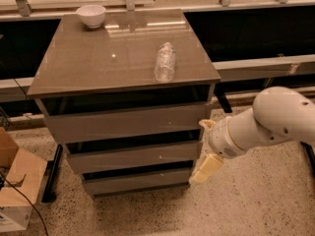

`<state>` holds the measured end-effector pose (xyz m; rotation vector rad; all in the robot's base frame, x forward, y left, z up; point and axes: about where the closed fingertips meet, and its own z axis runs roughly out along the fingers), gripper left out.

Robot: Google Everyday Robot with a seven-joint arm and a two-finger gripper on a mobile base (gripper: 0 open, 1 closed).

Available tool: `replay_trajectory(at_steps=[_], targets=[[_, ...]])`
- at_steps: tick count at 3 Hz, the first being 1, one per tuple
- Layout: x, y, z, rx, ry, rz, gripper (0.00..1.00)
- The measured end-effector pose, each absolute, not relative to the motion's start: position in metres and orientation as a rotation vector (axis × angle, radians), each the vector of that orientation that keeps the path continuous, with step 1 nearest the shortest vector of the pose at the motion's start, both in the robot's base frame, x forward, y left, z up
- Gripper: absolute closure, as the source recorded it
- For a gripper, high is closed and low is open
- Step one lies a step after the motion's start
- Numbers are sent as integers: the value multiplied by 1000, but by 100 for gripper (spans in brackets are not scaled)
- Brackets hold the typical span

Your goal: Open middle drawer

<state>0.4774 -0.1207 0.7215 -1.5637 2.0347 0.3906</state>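
The cabinet (88, 68) has three handleless grey-brown drawers. The middle drawer (135, 157) is the second front, medium height, with a tiny pale speck, and it sits flush with the others. The taller top front (125, 123) is above it and the shortest front (138, 181) below. My gripper (204, 146) is on the white arm (266, 124) at the cabinet's right front corner, level with the middle drawer's right end. It is open: one cream finger (205, 124) sits by the drawer's top edge and the other (206, 168) hangs below it.
A clear plastic bottle (165, 61) lies on the cabinet top and a white bowl (91, 14) stands at its back left. A cardboard box (15, 191) sits on the speckled floor at the left. A long dark counter (256, 28) runs behind.
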Motion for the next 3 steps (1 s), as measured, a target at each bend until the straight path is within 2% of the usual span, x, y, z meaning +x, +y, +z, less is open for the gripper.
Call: replay_trajectory(at_steps=[3], targets=[[506,-83,617,-1437,2071,639,0]])
